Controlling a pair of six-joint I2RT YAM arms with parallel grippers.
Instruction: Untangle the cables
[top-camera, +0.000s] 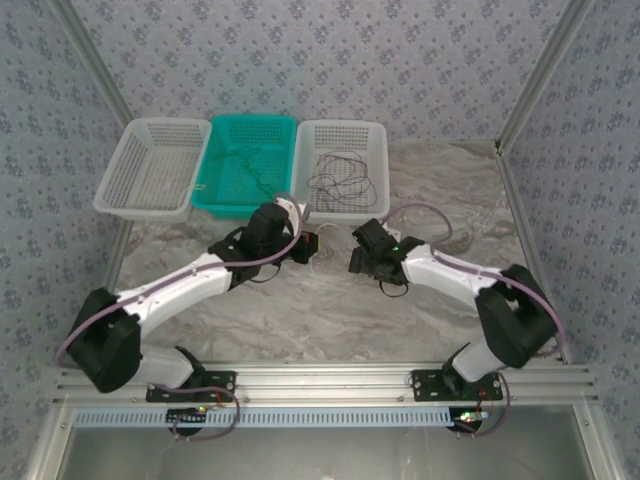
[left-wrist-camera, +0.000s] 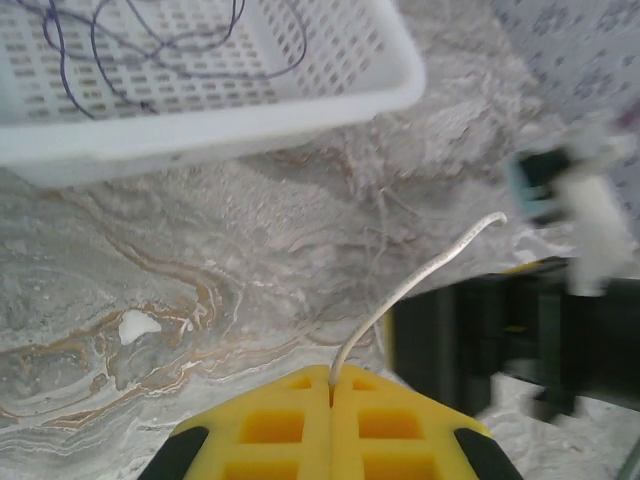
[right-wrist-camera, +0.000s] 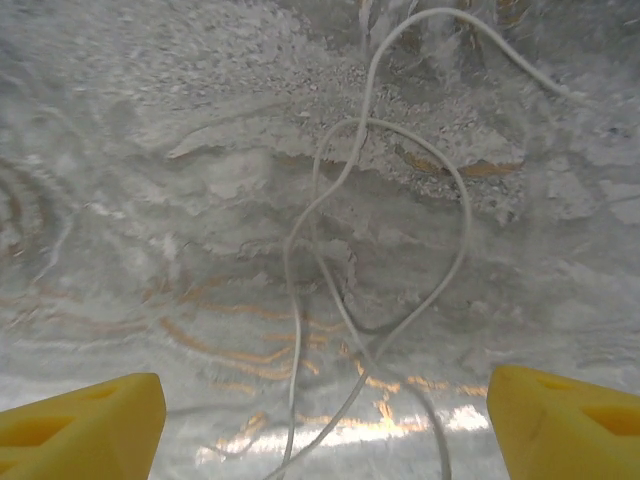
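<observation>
- Separation looks to be the step in hand: your left gripper is clenched on a pale wire that rises from between its pads.
- Your right gripper hangs released over pale loops on the marbled table. The next move, I judge, is to pinch one strand and draw it apart gently.
- Farther off, dark cables lie in the right white basket, beside a teal basket.
- Patterned walls close the far side.

The left basket, middle basket and right basket stand in a row at the far side of the table. Cables lie in the right basket. Before the baskets, a loose cable loops on the table beneath the right gripper. Left of it, the left gripper pinches a cable end.
</observation>
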